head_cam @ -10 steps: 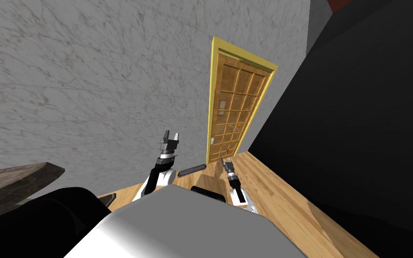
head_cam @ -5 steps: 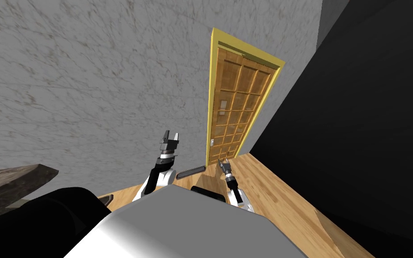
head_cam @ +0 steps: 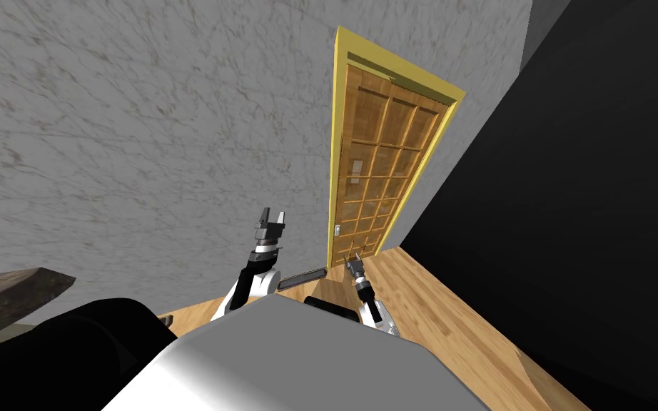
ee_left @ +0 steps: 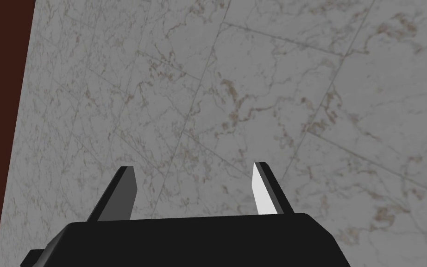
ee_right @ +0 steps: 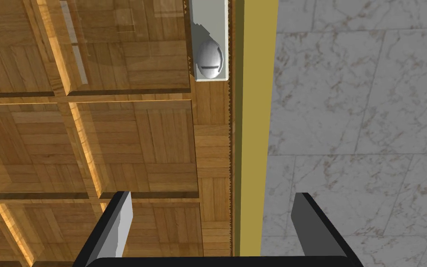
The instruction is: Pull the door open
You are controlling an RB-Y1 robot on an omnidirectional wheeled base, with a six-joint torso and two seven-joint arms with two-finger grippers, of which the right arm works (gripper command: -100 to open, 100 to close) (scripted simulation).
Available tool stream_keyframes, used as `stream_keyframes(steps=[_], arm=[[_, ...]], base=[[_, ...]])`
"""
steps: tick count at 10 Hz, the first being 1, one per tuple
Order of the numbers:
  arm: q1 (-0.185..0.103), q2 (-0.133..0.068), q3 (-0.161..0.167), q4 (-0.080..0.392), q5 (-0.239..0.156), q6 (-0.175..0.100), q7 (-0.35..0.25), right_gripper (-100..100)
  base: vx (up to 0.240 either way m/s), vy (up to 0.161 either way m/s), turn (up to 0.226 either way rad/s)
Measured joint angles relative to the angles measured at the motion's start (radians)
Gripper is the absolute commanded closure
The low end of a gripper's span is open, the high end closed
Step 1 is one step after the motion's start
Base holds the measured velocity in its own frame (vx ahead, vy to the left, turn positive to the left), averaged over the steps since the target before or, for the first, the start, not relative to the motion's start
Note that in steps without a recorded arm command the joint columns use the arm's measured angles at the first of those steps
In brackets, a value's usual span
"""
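Facing the single wooden door, which sits in a yellow frame in the grey marbled wall, the right gripper is empty, its two fingers spread wide and clear of the door. One grey knob on a pale plate lies beyond the fingertips, just beside the frame. The plate's far end is cut off by the picture edge. Panes run in three columns; the row count is hard to make out. The left gripper points at the wall, its two fingers wide apart and empty. One black area borders the wood floor.
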Motion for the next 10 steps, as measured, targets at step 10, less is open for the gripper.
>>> stream_keyframes(steps=[10], arm=[[-0.037,0.043,0.018,0.119,0.038,-0.039,0.110,-100]], base=[[0.134,0.005,-0.001]])
